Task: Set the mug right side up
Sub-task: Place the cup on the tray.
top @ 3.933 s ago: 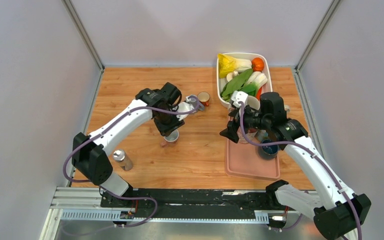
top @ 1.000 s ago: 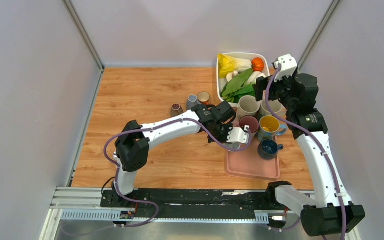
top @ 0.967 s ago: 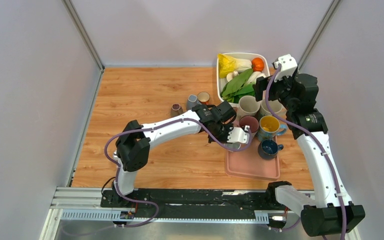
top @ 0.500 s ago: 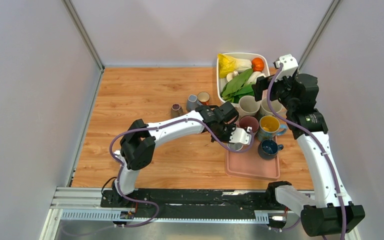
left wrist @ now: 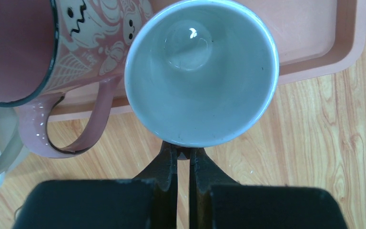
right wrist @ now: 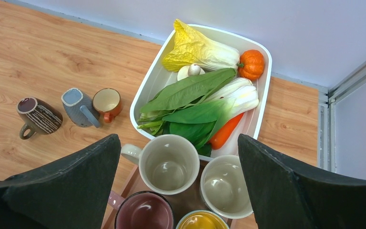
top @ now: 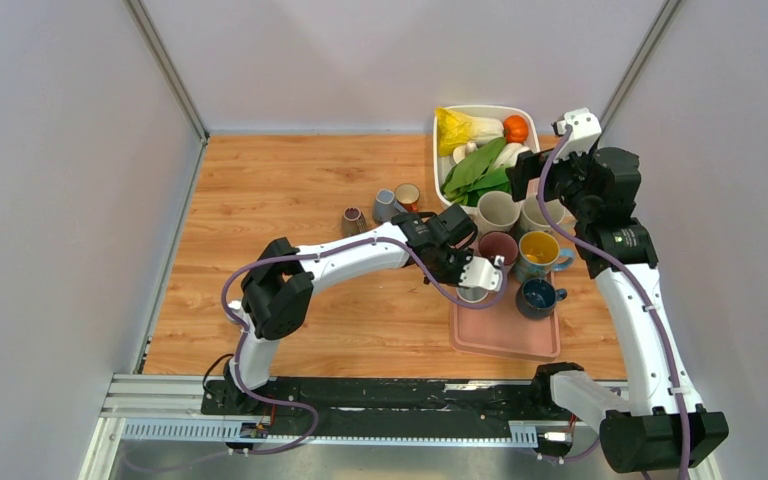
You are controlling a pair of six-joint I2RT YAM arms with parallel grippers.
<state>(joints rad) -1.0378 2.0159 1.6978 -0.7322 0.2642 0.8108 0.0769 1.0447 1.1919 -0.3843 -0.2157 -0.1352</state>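
The mug (left wrist: 201,71) is pale with a glossy light-blue inside, and its mouth faces up toward the left wrist camera. My left gripper (left wrist: 183,150) is shut on its brownish handle, which shows just below the rim. The mug (top: 473,291) hangs over the left edge of the pink tray (top: 505,335); I cannot tell whether it touches the tray. My right gripper (right wrist: 177,140) stands wide open and empty, high above the back of the tray (top: 535,180).
A pink cartoon mug (left wrist: 28,47) stands right beside the held mug. Cream (top: 497,212), yellow (top: 540,250) and dark blue (top: 537,297) mugs stand on the tray. A white vegetable bin (top: 438,130) is behind it. Three small cups (top: 387,204) stand on the wood.
Since the earliest frame my left gripper has carried the mug from mid-table to the tray's left edge, and the right arm has lifted off the tray. Over the last second it crept slightly right.
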